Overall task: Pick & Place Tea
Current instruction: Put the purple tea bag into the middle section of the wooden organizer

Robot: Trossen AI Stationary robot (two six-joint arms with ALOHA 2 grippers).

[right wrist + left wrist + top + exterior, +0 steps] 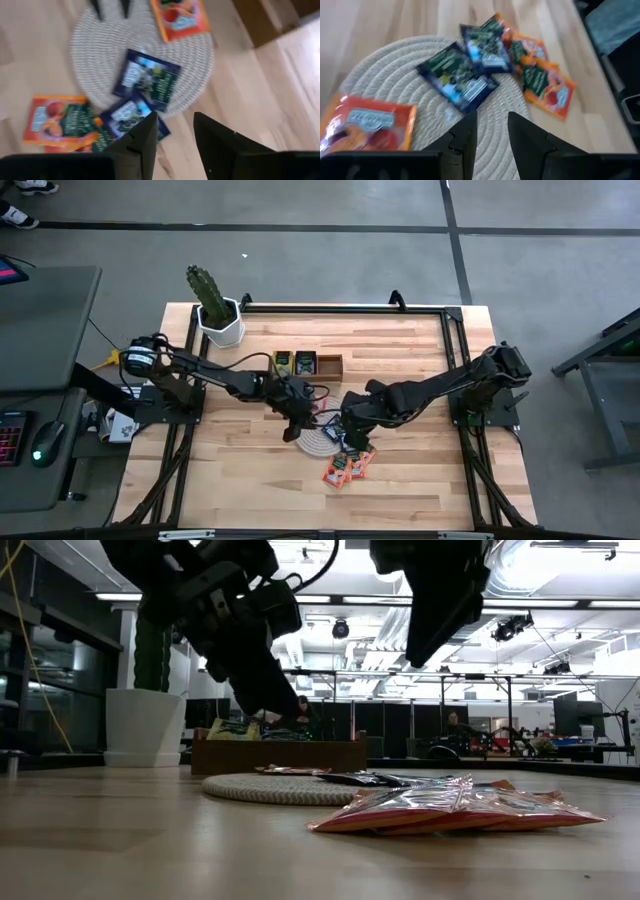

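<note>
A round woven mat [318,443] lies mid-table. On it lie an orange-red tea sachet [367,122] and a dark blue sachet [457,80]. A second dark blue sachet [485,45] overlaps the mat's edge. More orange-red sachets [345,470] lie flat on the wood just near of the mat. My left gripper [492,125] hovers slightly open over the mat, slanting down, just short of the dark blue sachet [147,80]. My right gripper [175,125] hangs slightly open above the mat's edge, pointing steeply down. Neither holds anything.
A brown wooden tray [305,363] stands beyond the mat with yellow-green sachets [283,361] in it. A cactus in a white pot [218,320] stands at the far left corner. Bare wood lies left and right of the mat.
</note>
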